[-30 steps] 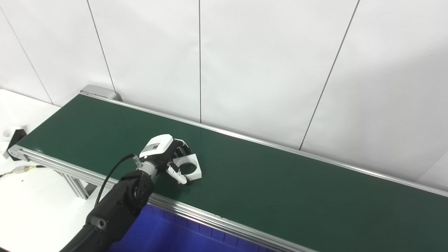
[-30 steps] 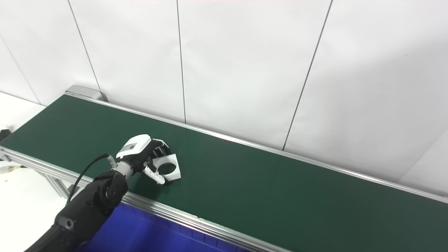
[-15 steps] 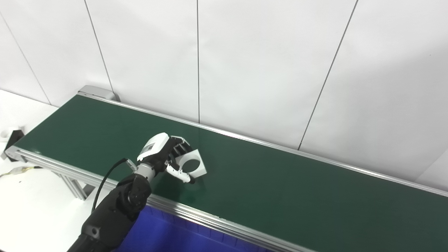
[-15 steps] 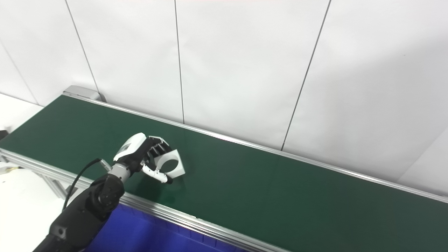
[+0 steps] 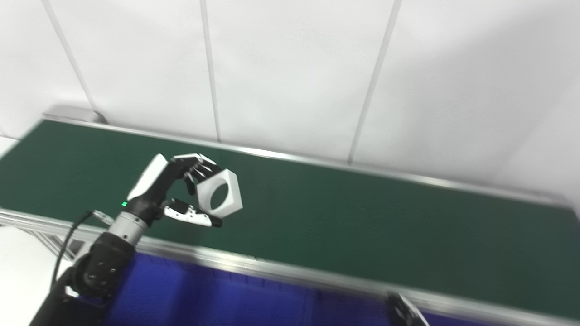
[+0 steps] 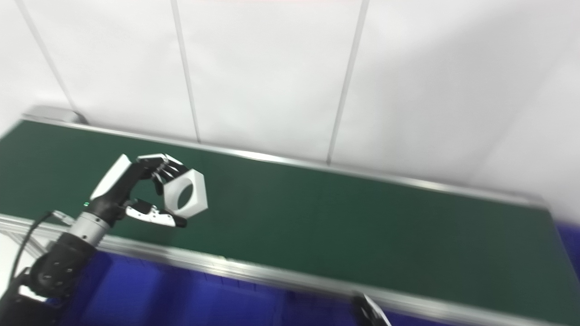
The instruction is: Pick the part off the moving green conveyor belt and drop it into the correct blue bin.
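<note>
Left eye view: left hand (image 5: pixel 167 190) pinching the white square plastic part with a round bore (image 5: pixel 220 193), fingers on the upper rim, thumb under the lower edge, part held clear above the green conveyor belt (image 5: pixel 340 203). Looks light, rigid, smooth-faced, so probably slippery; grip opposite flats. Blue bin (image 5: pixel 217 299) below. Right hand (image 5: pixel 405 312) barely visible, state unclear.

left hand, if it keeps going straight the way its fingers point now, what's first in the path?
Apart from the white square part the left hand already holds, likely bare green belt: the fingers point right along it, and nothing else shows there. Depth and height are uncertain.
</note>
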Controlling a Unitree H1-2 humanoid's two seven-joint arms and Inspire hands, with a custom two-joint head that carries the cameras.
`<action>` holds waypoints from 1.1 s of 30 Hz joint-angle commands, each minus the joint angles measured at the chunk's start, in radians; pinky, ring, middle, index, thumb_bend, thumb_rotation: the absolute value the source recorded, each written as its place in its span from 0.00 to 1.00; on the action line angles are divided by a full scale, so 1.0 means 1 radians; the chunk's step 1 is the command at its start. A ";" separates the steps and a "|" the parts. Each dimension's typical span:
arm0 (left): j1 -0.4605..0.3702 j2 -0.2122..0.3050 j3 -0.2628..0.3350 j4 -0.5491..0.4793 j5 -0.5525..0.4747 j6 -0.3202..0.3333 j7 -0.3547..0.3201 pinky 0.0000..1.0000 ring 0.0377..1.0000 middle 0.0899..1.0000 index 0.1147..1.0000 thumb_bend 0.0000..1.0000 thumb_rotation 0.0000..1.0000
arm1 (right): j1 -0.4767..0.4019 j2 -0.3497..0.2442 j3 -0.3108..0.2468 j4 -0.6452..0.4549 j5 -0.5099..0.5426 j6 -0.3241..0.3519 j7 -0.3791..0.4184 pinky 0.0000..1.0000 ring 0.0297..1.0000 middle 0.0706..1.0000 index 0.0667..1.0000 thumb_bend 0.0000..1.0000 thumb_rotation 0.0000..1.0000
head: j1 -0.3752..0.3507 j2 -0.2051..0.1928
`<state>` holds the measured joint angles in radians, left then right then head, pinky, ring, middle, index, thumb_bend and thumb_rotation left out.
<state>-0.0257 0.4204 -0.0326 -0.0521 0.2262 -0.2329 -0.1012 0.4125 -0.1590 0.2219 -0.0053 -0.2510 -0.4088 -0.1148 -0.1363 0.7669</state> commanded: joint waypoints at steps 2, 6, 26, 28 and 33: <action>-0.007 0.008 -0.004 -0.019 -0.024 -0.096 -0.013 0.28 0.32 0.38 0.45 0.51 0.00 | -0.006 0.024 -0.010 -0.039 -0.031 0.000 0.002 0.73 0.76 0.81 0.83 0.86 0.37 | -0.017 0.011; 0.019 -0.016 -0.024 -0.031 -0.027 -0.118 -0.033 0.27 0.31 0.38 0.45 0.51 0.00 | -0.013 0.046 -0.016 -0.046 -0.055 0.021 0.005 0.72 0.76 0.79 0.82 0.87 0.40 | -0.038 0.035; 0.100 0.025 -0.165 0.035 0.169 -0.123 -0.159 0.35 0.36 0.41 0.47 0.50 0.00 | -0.026 0.076 -0.036 -0.057 -0.073 0.039 0.021 0.69 0.74 0.79 0.82 0.89 0.42 | -0.057 0.075; 0.096 0.030 -0.178 0.047 0.177 -0.115 -0.175 0.37 0.38 0.40 0.46 0.50 0.00 | -0.025 0.077 -0.038 -0.060 -0.072 0.041 0.025 0.70 0.74 0.79 0.82 0.89 0.41 | -0.060 0.084; 0.089 0.042 -0.206 0.059 0.213 -0.073 -0.215 0.38 0.37 0.42 0.47 0.50 0.00 | -0.022 0.080 -0.041 -0.068 -0.079 0.045 0.027 0.70 0.74 0.79 0.82 0.89 0.43 | -0.063 0.091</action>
<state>0.0895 0.4395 -0.2416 0.0221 0.4287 -0.3141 -0.3124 0.3923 -0.0864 0.1853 -0.0389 -0.3318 -0.3705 -0.0890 -0.1994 0.8575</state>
